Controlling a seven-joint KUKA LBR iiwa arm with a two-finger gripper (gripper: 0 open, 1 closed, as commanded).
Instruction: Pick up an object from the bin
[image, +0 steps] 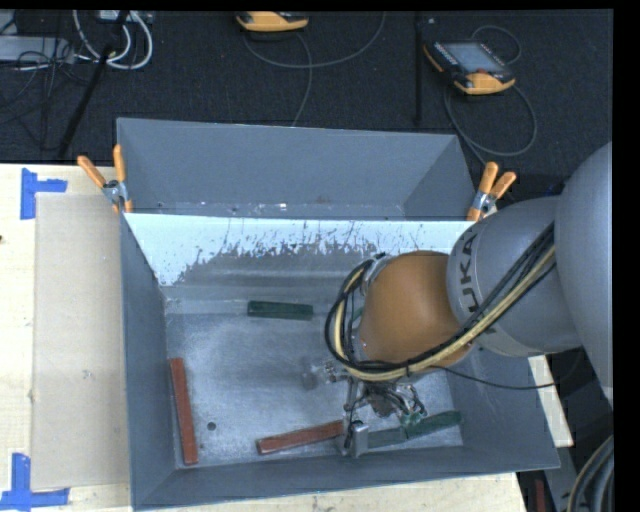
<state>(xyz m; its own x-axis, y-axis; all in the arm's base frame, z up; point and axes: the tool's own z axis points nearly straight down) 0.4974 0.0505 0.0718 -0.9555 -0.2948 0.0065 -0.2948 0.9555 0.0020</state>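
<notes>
The arm (520, 290) reaches into the grey metal bin (300, 170) from the right, its wrist wrapped in an orange cover (405, 305) with dark cables (343, 315) looping round the cover's left side. The end effector (355, 435) is low over the front of the bin floor, right of centre. It stands at the right end of a flat reddish-brown strip (298, 438), which lies almost parallel to the front wall. Just to the right of the end effector lies a green piece (432, 424), tilted slightly, with its left end hidden under the tool. Whether the end effector is open or closed cannot be told, nor whether it touches either of these two things. The other things lie well apart from it. A dark green bar (280, 310) rests near the foot of the back wall, and a long reddish-brown stick (182, 410) lies along the left wall, running front to back.
</notes>
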